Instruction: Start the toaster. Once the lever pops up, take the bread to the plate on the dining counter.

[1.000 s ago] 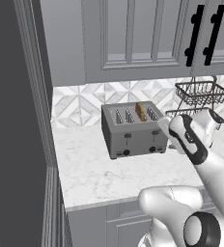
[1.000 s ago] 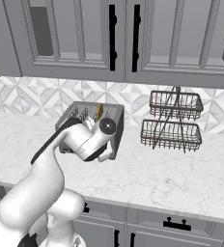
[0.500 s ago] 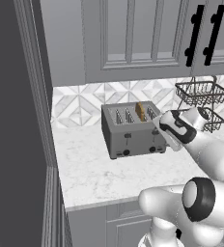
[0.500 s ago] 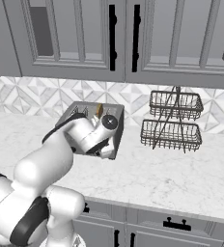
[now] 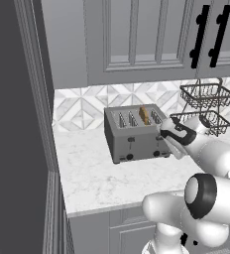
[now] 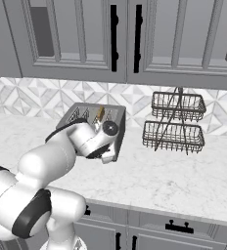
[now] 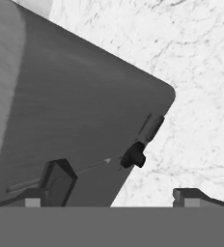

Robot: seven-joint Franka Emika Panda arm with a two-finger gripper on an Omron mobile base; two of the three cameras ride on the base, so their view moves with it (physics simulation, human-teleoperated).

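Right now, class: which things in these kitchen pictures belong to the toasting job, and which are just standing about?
Job: toaster, bread in a slot, lever, open fingers by the toaster's front.
Standing about: wire basket rack, wall cabinets, marble counter.

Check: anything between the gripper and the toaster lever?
Nothing visible. In the hand view the open gripper faces the toaster front, and the dark lever sits just ahead of the fingertips with only bare metal between them.

I swung the arm in over the counter, bringing the gripper (image 7: 114, 195) close against the toaster's (image 5: 134, 134) right front corner.
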